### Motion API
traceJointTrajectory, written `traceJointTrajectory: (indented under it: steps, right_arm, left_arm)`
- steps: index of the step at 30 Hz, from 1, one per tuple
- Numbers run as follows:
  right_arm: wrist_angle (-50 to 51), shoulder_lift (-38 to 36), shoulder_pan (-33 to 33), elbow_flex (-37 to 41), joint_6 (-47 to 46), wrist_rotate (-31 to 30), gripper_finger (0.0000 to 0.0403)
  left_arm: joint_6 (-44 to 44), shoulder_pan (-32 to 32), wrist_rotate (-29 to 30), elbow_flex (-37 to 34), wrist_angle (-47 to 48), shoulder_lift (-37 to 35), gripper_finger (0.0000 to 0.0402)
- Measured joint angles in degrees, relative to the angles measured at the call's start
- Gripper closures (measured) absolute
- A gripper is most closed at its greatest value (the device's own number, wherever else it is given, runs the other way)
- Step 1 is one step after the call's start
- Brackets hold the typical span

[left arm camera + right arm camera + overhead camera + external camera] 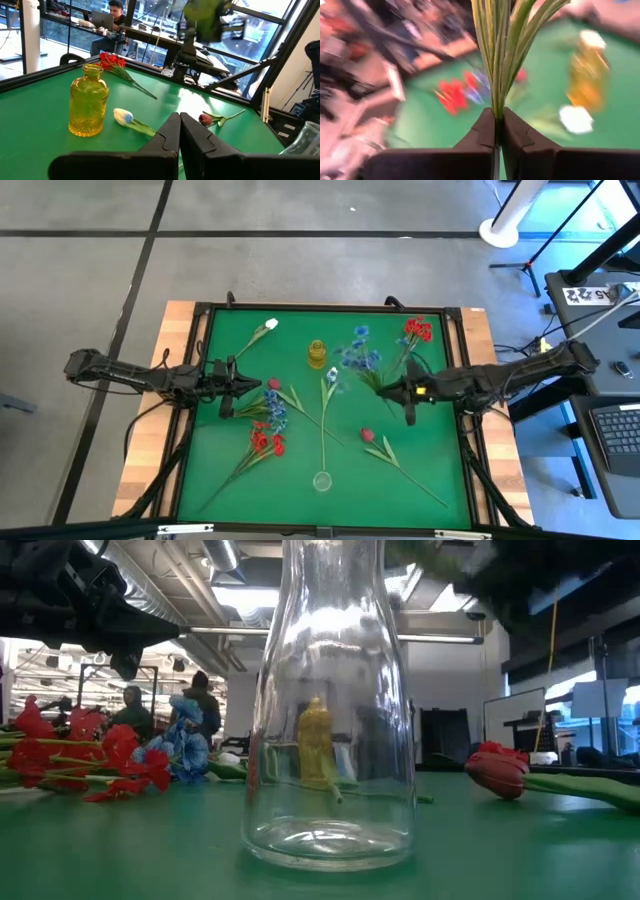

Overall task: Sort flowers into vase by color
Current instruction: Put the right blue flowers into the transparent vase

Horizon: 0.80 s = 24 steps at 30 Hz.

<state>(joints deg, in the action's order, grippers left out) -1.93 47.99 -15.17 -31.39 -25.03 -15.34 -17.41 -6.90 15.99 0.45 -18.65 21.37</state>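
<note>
My right gripper (381,390) is shut on a bunch of green stems whose blue heads (358,358) point toward the yellow vase (317,354). My left gripper (255,386) waits shut and touching nothing by a pink rosebud (274,384); its fingers (179,132) show closed in the left wrist view. Lying flat on the green mat are a red cluster (417,330), a white bud (270,326), a blue-white bud (332,375), a second rosebud (367,435) and a red-and-blue pile (268,430). The clear vase (322,480) stands upright near the near edge. My right gripper pinches several green stems (498,102) of the blue flowers between its two fingers, at the stems' lower end. It comes in roughly level from the table's right. The stems run on past the fingertips toward the blue heads. The bunch is lifted clear of the mat.
The yellow vase (89,107) stands far of centre, the clear vase (330,720) close to the low camera. A raised dark frame (200,400) rims the green mat. People sit in the room behind the table (112,17). The blue-white bud and its stem lie between the two vases (300,450).
</note>
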Motion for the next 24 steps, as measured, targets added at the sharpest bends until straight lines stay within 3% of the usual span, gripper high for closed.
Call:
traceJointTrajectory:
  steps: [7,11,16,20,24]
  right_arm:
    - [-29.51,9.01,-8.95,0.88,15.64,-0.61,0.0396]
    - [-49.00,19.15,-12.70,0.86,23.60,-1.74,0.0396]
    - [-72.54,33.67,-14.93,0.51,27.17,-5.27,0.0396]
    - [-81.68,43.30,-14.94,-2.97,26.68,-3.39,0.0396]
    - [-81.82,49.08,-14.88,-8.25,25.24,-0.83,0.0397]
  left_arm:
    - [-0.01,0.00,0.01,0.01,0.00,-0.01,0.0401]
    - [0.00,0.00,0.00,0.00,-0.07,-0.02,0.0401]
    - [-0.01,0.00,0.02,0.00,-0.03,-0.01,0.0401]
    - [0.00,0.00,0.00,0.00,-0.04,0.00,0.0401]
    - [0.00,0.00,0.02,0.00,-0.02,0.00,0.0401]
